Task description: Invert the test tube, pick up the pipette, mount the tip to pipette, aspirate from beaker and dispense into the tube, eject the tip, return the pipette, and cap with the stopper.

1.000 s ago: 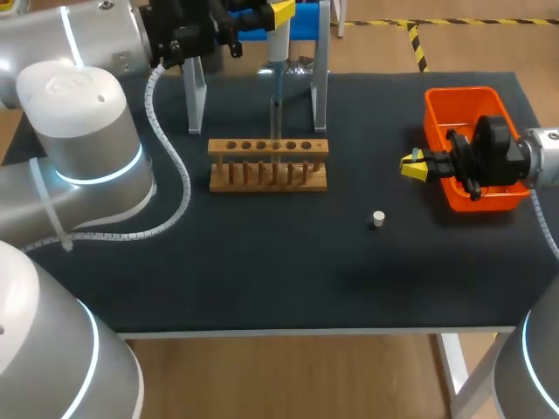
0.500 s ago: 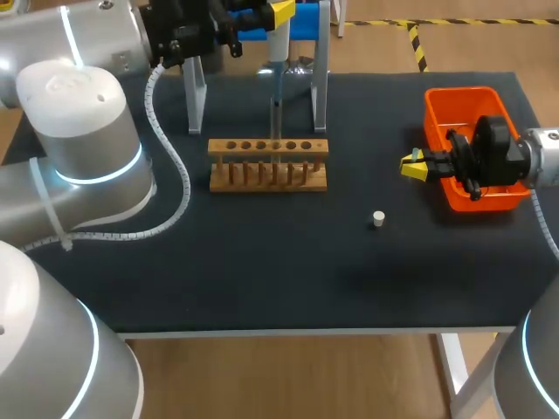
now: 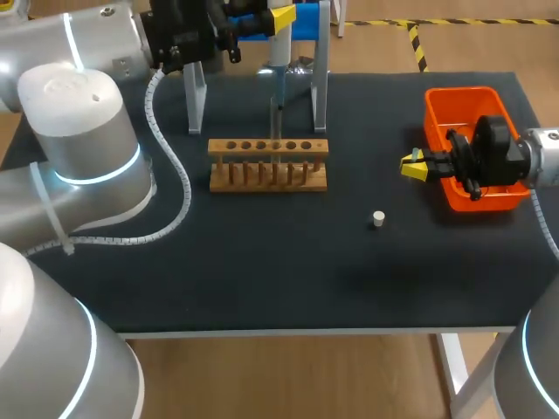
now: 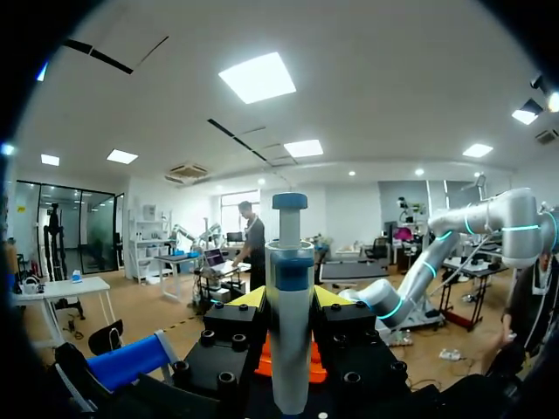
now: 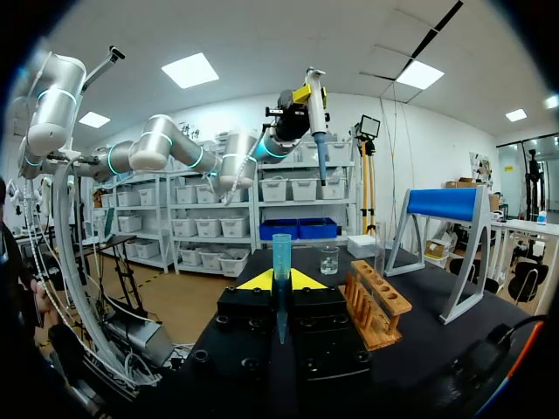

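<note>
My left gripper (image 3: 276, 15) hangs high over the table's back edge, shut on the white pipette (image 3: 278, 48), which points down above the wooden tube rack (image 3: 268, 166). In the left wrist view the pipette (image 4: 289, 297) stands between the yellow fingertips. A clear test tube (image 5: 380, 249) stands upright in the rack (image 5: 376, 301). My right gripper (image 3: 411, 164) is beside the orange bin (image 3: 454, 98), shut on a blue pipette tip (image 5: 280, 275). The white stopper (image 3: 378, 219) lies on the mat. The glass beaker (image 5: 328, 259) stands to the left of the rack.
A metal pipette stand (image 3: 320, 61) with a blue top bar rises behind the rack. The orange bin sits at the right edge, partly behind my right wrist. The dark mat (image 3: 262, 262) in front of the rack is bare.
The left arm has shifted very slightly with the pipette. The right arm and the things on the table have not moved.
</note>
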